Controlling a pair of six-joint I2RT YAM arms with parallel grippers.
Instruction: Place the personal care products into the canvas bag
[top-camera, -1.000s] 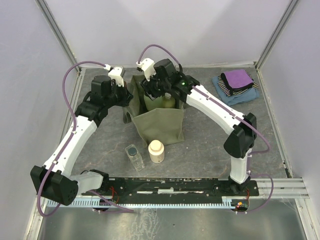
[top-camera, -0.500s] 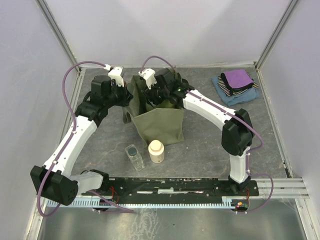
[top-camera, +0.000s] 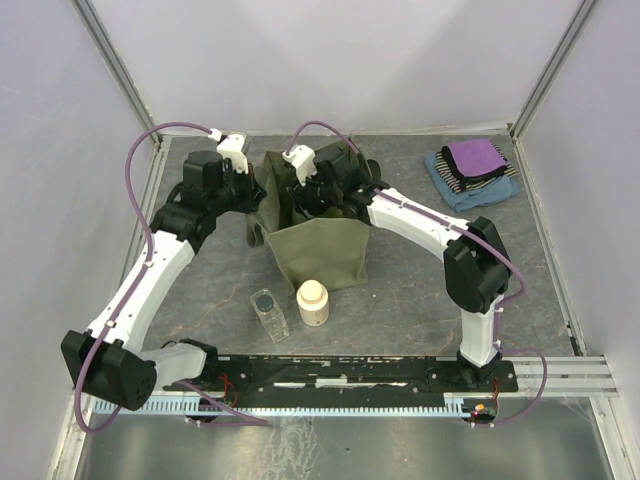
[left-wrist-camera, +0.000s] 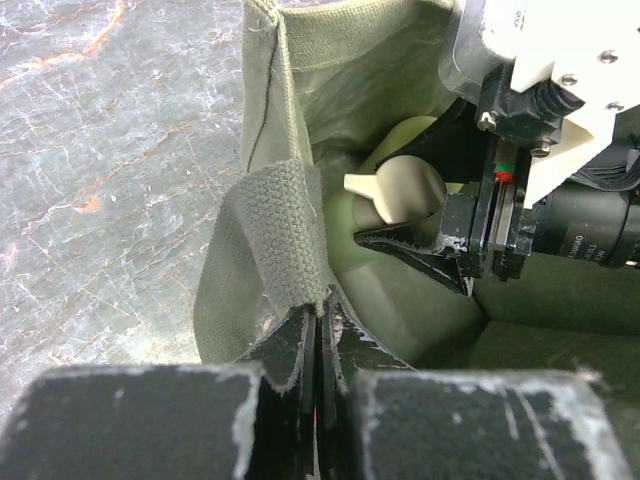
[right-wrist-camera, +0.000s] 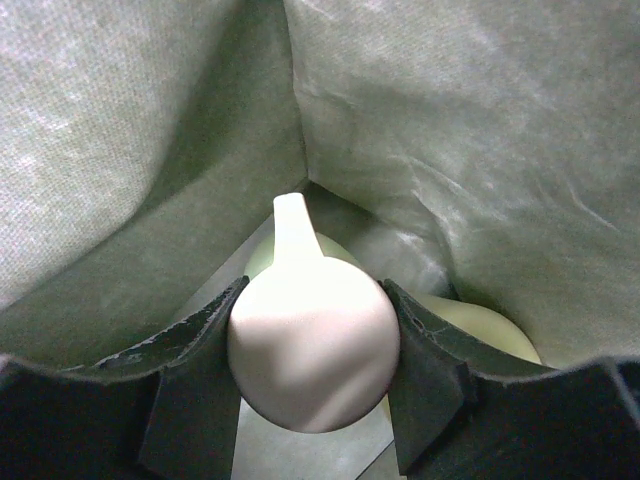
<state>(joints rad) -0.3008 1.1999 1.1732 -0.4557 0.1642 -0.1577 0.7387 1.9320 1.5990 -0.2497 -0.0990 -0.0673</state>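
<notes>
The olive canvas bag (top-camera: 322, 245) stands mid-table. My left gripper (left-wrist-camera: 318, 320) is shut on the bag's handle (left-wrist-camera: 280, 230) and holds its left rim. My right gripper (right-wrist-camera: 315, 345) reaches down inside the bag and is shut on the white pump head (right-wrist-camera: 312, 345) of the yellow-green bottle (right-wrist-camera: 480, 330); it also shows in the left wrist view (left-wrist-camera: 400, 190). The cream jar-like bottle (top-camera: 313, 302) and the clear square bottle with dark cap (top-camera: 267, 311) stand on the table in front of the bag. The round green bottle is hidden.
Folded purple, striped and blue cloths (top-camera: 470, 172) lie at the back right. White enclosure walls ring the grey table (top-camera: 420, 300). The arm rail (top-camera: 350, 375) runs along the near edge.
My right gripper has gone lower into the bag with the pump bottle, which now is hidden from above. The left arm has held still on the handle.
</notes>
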